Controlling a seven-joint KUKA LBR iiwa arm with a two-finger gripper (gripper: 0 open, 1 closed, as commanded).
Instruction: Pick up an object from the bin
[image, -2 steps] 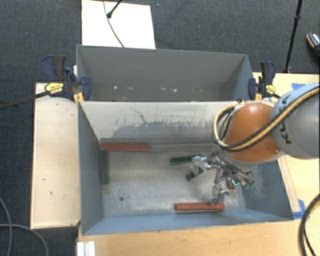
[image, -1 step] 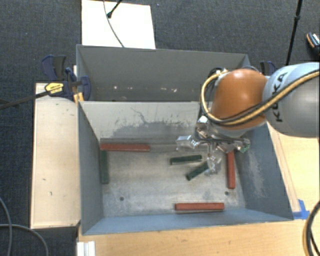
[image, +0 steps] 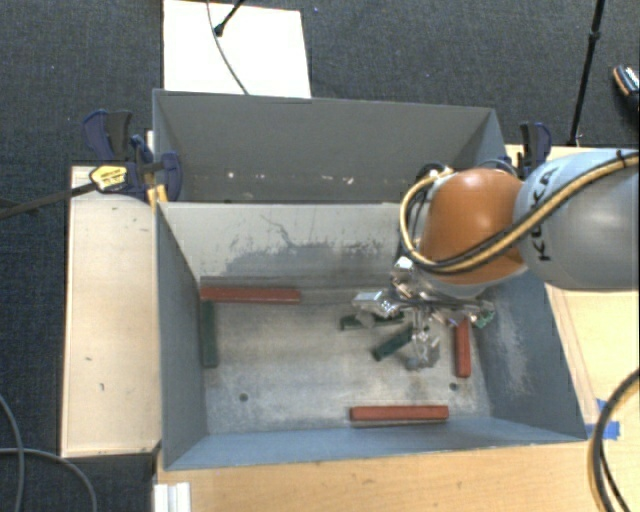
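Roughly: grey metal bin (image: 190, 300) with a scuffed matte floor and a few flat rectangular bars scattered on it. The gripper (image: 421, 345) points down at the right-centre of the floor, under the arm's glossy rounded orange cover (image: 470, 235). How far open the gripper is cannot be told. A short dark green bar (image: 390, 348) lies tilted just beside its tip, possibly touching. A red-brown bar (image: 462, 350) lies near on the right.
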